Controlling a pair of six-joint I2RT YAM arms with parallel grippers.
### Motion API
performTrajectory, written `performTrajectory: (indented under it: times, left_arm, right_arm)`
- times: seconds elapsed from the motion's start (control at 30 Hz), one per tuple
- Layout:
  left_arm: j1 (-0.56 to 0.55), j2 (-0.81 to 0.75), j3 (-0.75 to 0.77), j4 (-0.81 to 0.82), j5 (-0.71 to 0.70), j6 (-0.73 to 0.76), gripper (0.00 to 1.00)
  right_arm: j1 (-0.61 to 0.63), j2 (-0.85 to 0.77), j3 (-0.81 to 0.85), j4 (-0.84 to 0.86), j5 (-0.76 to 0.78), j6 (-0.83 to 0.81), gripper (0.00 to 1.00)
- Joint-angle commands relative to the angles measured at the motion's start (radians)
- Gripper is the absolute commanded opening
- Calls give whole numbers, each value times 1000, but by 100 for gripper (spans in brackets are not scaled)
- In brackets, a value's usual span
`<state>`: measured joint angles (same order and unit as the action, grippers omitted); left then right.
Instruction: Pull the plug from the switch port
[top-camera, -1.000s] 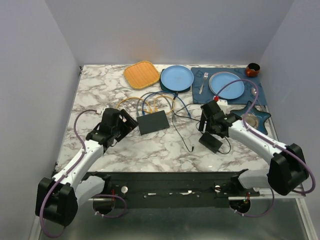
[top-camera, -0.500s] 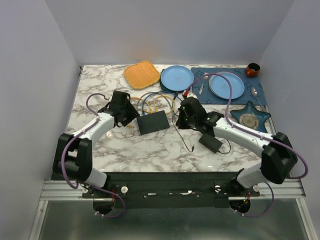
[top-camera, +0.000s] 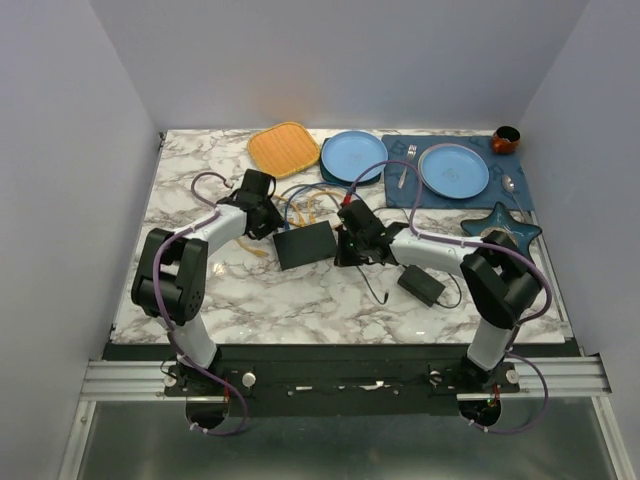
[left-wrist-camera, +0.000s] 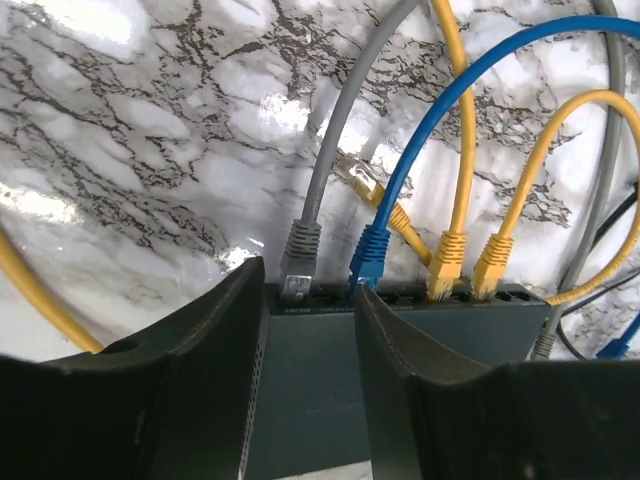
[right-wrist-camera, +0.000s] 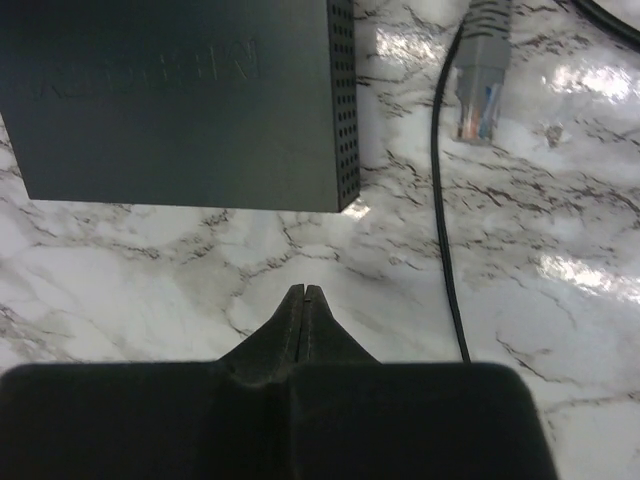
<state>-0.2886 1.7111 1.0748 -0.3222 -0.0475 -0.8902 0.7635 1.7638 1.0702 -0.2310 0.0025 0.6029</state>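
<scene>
Step in hand: line-up for the grasp, nothing gripped yet. The switch (left-wrist-camera: 400, 345) sits mid-table between the two arms, with its ports on the far long edge.

The left gripper (left-wrist-camera: 305, 288) is over the switch's left end. Its jaws are partly open and hold nothing. They straddle the gray plug (left-wrist-camera: 300, 255), which is seated in the port. Just right of it are a blue plug (left-wrist-camera: 372, 255) and then two yellow plugs (left-wrist-camera: 447, 262).

Next move, my read: advance slightly, close on the gray plug's body clear of the blue one, then pull straight out along the port axis. The latch tab may need pressing, can't tell.

The right gripper (right-wrist-camera: 303, 292) has its jaws fully shut and empty, low over the table (right-wrist-camera: 150, 260) off the switch's right end. It probably should brace the box. A loose gray connector (right-wrist-camera: 478, 90) lies near.

Containers at the back:
- orange tray (top-camera: 283, 148): empty
- blue plate (top-camera: 353, 155): empty
- second blue plate (top-camera: 454, 170): empty
- star dish (top-camera: 500, 235): holds a round piece
- brown cup (top-camera: 506, 139): contents not visible
</scene>
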Motion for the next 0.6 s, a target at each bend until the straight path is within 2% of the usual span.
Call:
performTrajectory:
  times: [0.0,0.2,0.4,0.47,0.57]
  left_arm:
    - [-66,50,34,-40,-66,43,49]
    - [-118,26,-65,-26,-66,24,42]
    - [-135,-47,-174,11,-14,4,26]
    - [-150,-70,-222,31,11,-12,18]
    - [-179,-117,-271,80,47,-44,12]
  right_arm:
    - [8,63,66,38,-47,9,1]
    - [8,109,111,29,-41,11,1]
    - [8,131,111,19,-35,26,1]
    - [7,132,114,15,-35,26,1]
    - [8,129,123,12,-52,12,1]
